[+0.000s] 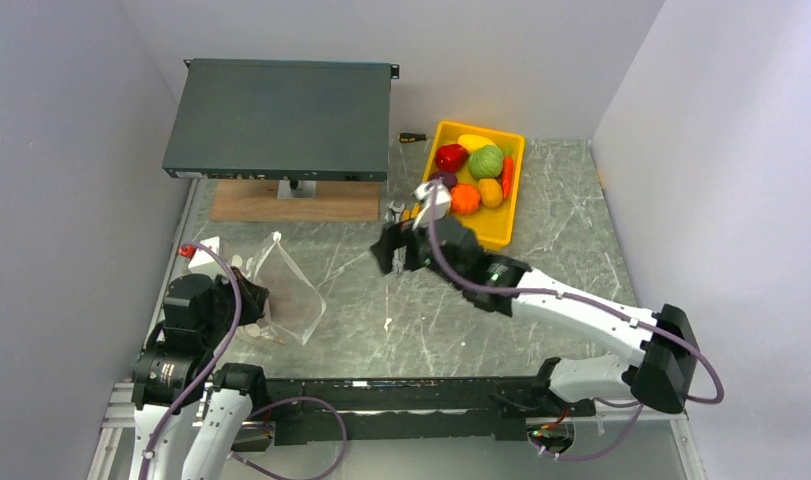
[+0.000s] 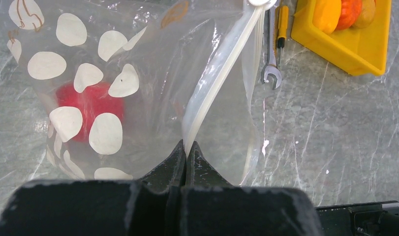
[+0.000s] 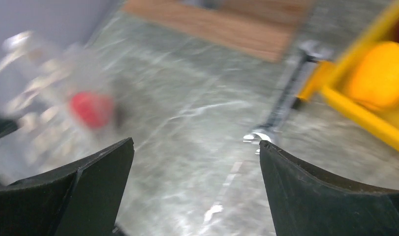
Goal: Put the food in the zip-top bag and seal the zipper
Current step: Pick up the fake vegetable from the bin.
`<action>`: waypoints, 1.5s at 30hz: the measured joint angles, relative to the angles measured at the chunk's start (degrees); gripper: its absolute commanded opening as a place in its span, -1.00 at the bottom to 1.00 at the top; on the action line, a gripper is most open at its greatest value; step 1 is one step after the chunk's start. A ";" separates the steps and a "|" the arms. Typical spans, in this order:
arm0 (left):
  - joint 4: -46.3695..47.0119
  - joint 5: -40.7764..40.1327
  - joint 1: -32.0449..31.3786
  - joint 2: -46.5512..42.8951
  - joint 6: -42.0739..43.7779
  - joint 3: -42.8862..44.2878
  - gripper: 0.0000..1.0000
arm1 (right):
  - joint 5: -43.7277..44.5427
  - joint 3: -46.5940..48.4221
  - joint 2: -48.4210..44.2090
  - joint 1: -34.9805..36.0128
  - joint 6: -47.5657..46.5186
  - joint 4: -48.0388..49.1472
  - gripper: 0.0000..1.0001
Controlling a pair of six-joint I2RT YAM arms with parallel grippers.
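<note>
The zip-top bag (image 1: 286,290) stands at the left of the table, clear with white dots (image 2: 104,73). My left gripper (image 2: 187,150) is shut on the near end of its whitish zipper (image 2: 217,78), and the mouth gapes beyond that. A red food piece (image 2: 89,110) shows through the dotted wall. My right gripper (image 1: 396,250) is open and empty above mid-table, between bag and yellow tray (image 1: 521,180); its fingertips (image 3: 122,147) stand wide apart. The tray holds several foods: a red one (image 1: 451,157), green cabbage (image 1: 486,161), carrot (image 1: 508,177) and an orange one (image 1: 465,199).
A wrench (image 2: 271,54) and a screwdriver (image 2: 282,24) lie between the bag and the tray (image 2: 350,54). A dark grey box (image 1: 281,118) sits on a wooden board (image 1: 296,200) at the back left. White walls close in on both sides.
</note>
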 measured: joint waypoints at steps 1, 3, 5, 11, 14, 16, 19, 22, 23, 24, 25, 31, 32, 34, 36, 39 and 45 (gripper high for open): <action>0.00 -0.02 0.00 -0.02 -0.02 0.00 -1.00 | 0.07 -0.79 -0.81 -2.84 0.74 -1.05 0.99; 0.00 -0.17 0.00 -0.26 0.00 0.00 -1.00 | 0.31 -1.88 -1.64 -9.44 2.47 -3.58 0.99; 0.00 -0.37 0.00 -0.79 -0.02 0.00 -1.00 | 1.03 -2.01 -1.42 -15.96 4.15 -6.27 0.99; 0.02 -0.31 0.00 -2.10 0.02 0.00 -1.00 | -1.86 -1.18 2.62 -30.45 7.30 -8.17 0.99; 0.02 -0.09 0.00 -2.12 0.07 0.00 -1.00 | -6.23 0.35 8.11 -36.92 7.80 -7.56 0.99; 0.04 0.04 0.00 -2.12 0.04 0.00 -1.00 | -9.33 3.15 13.40 -39.12 7.63 -7.61 0.99; 0.02 0.04 0.00 -2.12 0.04 0.00 -1.00 | -13.38 9.20 22.05 -40.15 6.23 -7.78 0.99; 0.04 0.04 0.20 -2.23 0.04 0.00 -1.00 | -15.47 14.53 29.29 -40.22 4.63 -7.78 0.99; 0.04 0.04 0.35 -2.32 0.04 0.00 -1.00 | -15.69 15.87 31.26 -40.30 4.20 -7.87 0.99; 0.07 0.04 0.50 -2.51 0.04 0.00 -1.00 | -16.02 16.70 32.61 -40.28 3.98 -7.89 0.99; 0.07 0.07 0.61 -2.62 0.04 0.00 -1.00 | -16.65 17.35 33.99 -40.30 3.76 -7.89 0.99; 0.17 0.22 1.16 -2.82 0.09 0.00 -1.00 | -20.57 17.03 37.40 -40.76 3.63 -6.36 0.99; 0.22 0.26 1.33 -2.82 0.11 0.00 -1.00 | -21.46 16.57 37.55 -40.79 3.65 -5.44 0.99; 0.26 0.39 1.81 -2.82 0.15 0.00 -1.00 | -22.86 15.74 37.75 -40.83 3.65 -3.78 0.99; 0.35 0.72 2.45 -2.82 0.17 0.00 -1.00 | -23.98 15.63 38.53 -40.83 3.63 -2.32 0.99; 0.44 1.25 3.72 -2.82 0.22 0.00 -1.00 | -24.55 15.65 40.13 -40.72 3.61 -0.79 0.99; 0.52 2.34 5.75 -2.69 0.76 -0.11 -1.00 | -24.57 15.80 42.18 -40.81 3.41 1.86 0.69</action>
